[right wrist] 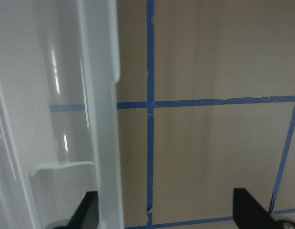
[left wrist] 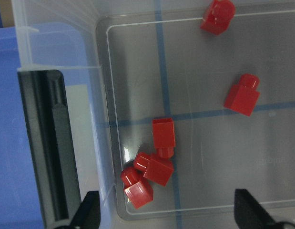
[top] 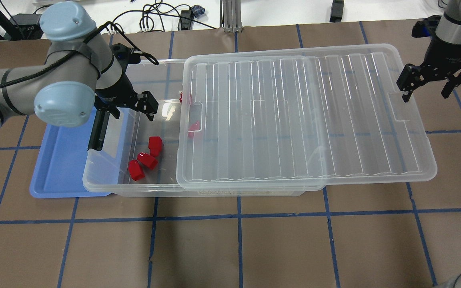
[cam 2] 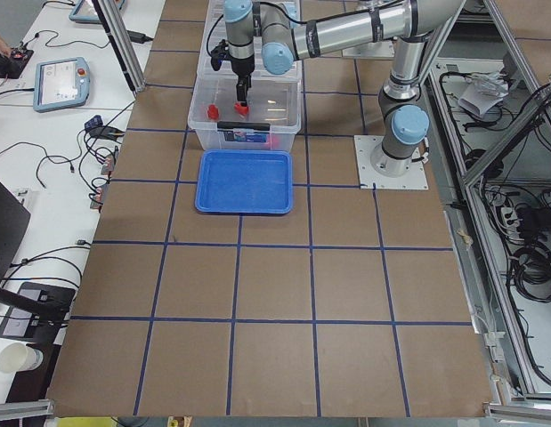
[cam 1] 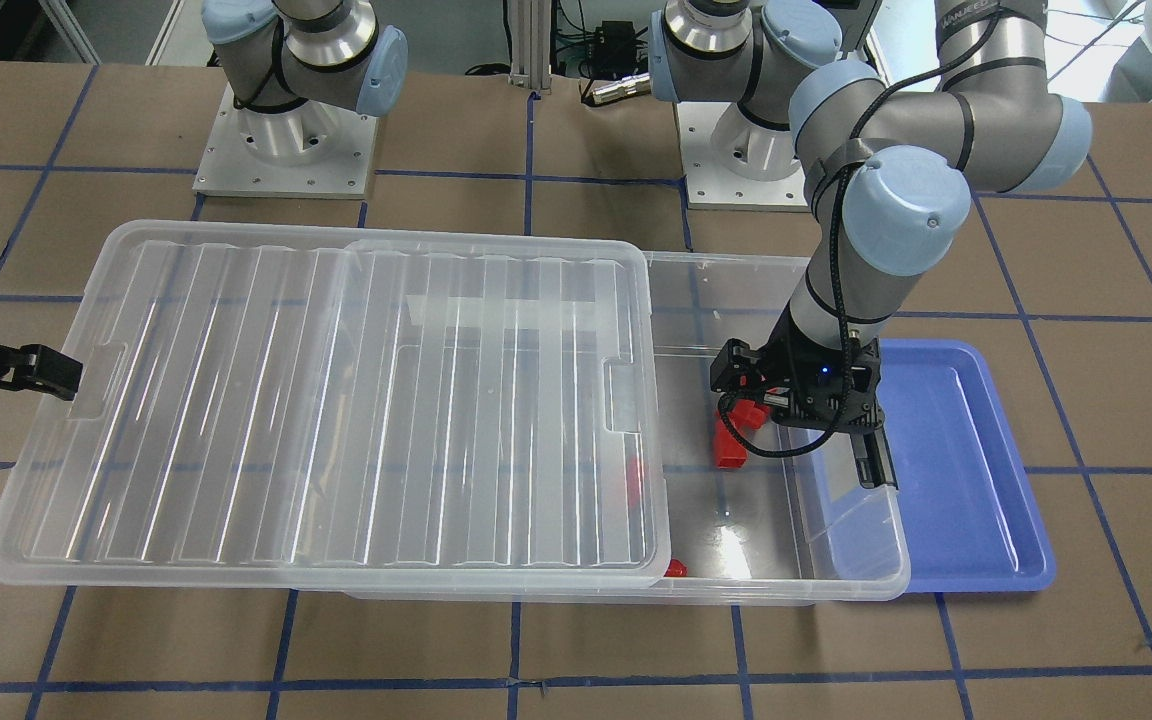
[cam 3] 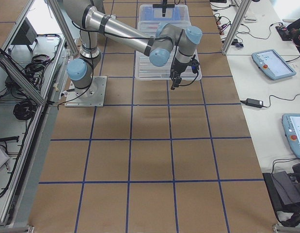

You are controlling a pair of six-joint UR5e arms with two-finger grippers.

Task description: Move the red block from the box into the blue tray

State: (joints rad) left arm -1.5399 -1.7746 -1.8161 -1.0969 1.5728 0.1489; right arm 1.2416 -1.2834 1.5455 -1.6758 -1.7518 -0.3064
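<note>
Several red blocks lie in the uncovered end of the clear box (top: 106, 187): three in a cluster (top: 147, 160), also in the left wrist view (left wrist: 163, 136), and two apart (left wrist: 242, 94). More red shows through the lid (top: 192, 126). My left gripper (top: 130, 109) is open and empty above that end, over the cluster (left wrist: 168, 217). The blue tray (top: 60, 164) lies partly under the box's end and holds nothing. My right gripper (top: 426, 90) is open and empty beside the lid's far edge.
The ribbed clear lid (top: 294, 116) is slid sideways and covers most of the box, overhanging on my right. The box's black latch handle (left wrist: 47, 143) sits on the end wall between the blocks and the tray. Brown table with blue tape lines (top: 238, 240).
</note>
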